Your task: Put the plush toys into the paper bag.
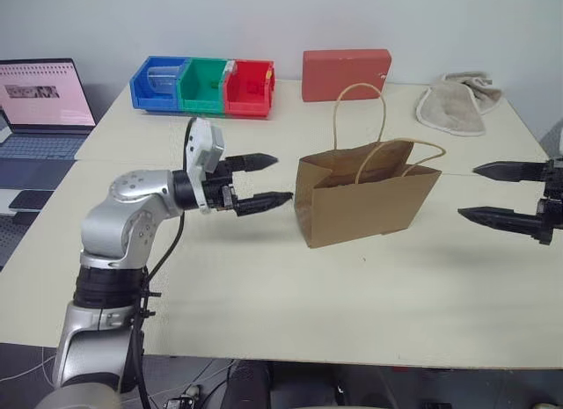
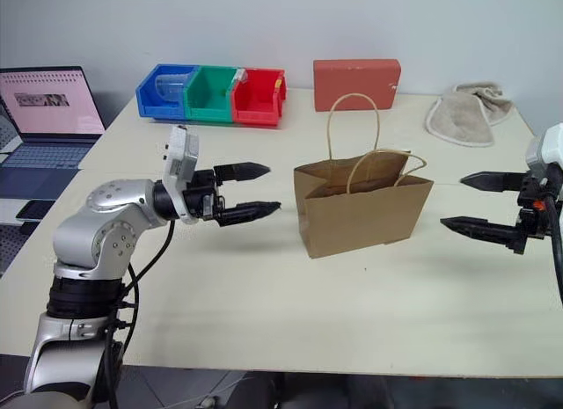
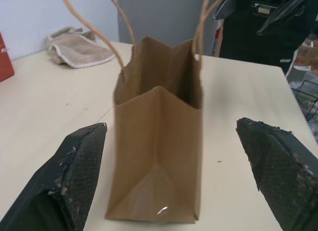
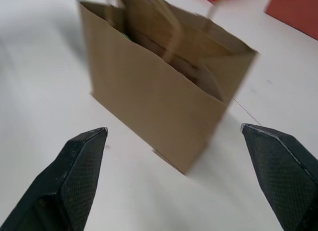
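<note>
Here, paper bag (image 1: 365, 202) between tools.

No readable text, label or number anywhere; laptop screen (image 1: 46, 92) carries lines too small to make out.

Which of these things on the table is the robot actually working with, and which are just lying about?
In the job: paper bag, standing upright between the left gripper and right gripper, both jaws open.

Lying about: red block, beige towel, coloured bins, laptop.
</note>
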Controlling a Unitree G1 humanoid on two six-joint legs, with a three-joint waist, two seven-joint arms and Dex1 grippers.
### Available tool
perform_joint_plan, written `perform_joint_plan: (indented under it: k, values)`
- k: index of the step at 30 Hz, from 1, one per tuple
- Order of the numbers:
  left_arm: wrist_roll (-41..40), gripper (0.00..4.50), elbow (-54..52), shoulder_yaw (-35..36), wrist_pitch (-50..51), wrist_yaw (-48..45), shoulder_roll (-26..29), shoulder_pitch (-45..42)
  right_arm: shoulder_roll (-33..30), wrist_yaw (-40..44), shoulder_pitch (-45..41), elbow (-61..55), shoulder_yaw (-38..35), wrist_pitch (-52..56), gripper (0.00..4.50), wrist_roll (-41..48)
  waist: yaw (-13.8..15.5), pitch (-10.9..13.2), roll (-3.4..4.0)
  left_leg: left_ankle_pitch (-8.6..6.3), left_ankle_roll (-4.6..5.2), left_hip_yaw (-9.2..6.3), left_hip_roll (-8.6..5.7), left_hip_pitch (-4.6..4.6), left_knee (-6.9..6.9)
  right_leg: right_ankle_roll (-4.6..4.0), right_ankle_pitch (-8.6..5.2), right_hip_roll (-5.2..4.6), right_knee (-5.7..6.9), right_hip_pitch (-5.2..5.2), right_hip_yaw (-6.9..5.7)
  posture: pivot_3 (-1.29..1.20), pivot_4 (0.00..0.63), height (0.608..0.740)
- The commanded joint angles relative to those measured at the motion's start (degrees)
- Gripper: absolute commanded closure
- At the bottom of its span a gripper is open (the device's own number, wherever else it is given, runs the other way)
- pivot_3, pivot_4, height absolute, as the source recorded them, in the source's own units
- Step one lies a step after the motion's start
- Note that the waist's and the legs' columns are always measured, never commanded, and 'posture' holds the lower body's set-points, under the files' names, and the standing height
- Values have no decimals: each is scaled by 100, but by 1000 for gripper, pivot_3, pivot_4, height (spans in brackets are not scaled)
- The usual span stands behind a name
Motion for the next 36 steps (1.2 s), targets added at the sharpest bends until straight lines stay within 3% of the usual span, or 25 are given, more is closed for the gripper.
perform_joint_plan:
  k: [1, 5, 10, 24, 36]
  values:
    - [35, 31, -30, -46, -264, 195, -225, -22, 185, -177, 44, -892, -100, 93, 0, 429, 4, -2, -4, 0, 0, -1, 2, 20, -1, -26, -16, 0, -4, 22, -2, 0, 150, 740]
    - [245, 31, 425, -185, -542, 253, -457, -224, 612, -867, -126, -1637, 128, 230, 0, 872, 7, -2, -4, 1, 0, 6, 3, 23, 2, -33, -20, 0, -8, 26, 1, 0, 150, 740]
    - [392, 31, 997, -306, -802, 192, -663, -484, 713, -1450, -309, -2009, 250, 509, 0, 1395, 11, -2, -4, 0, 1, -1, 0, 16, -7, 1, 1, 0, -6, 19, -2, 0, 150, 740]
    - [412, 31, 2043, -503, -927, -498, -1014, -985, 443, -2103, -540, -2004, 78, 793, 0, 2149, 15, -2, -4, -1, 2, -7, 0, 11, -12, -1, -2, 0, -7, 15, -6, 0, 150, 740]
    - [347, 31, 1946, -477, -715, -1020, -666, -1000, 287, -2135, -393, -1812, -104, 849, 0, 2361, 10, -2, -4, -1, 2, -6, 0, 12, -12, -3, -3, 0, -8, 15, -7, 0, 150, 740]
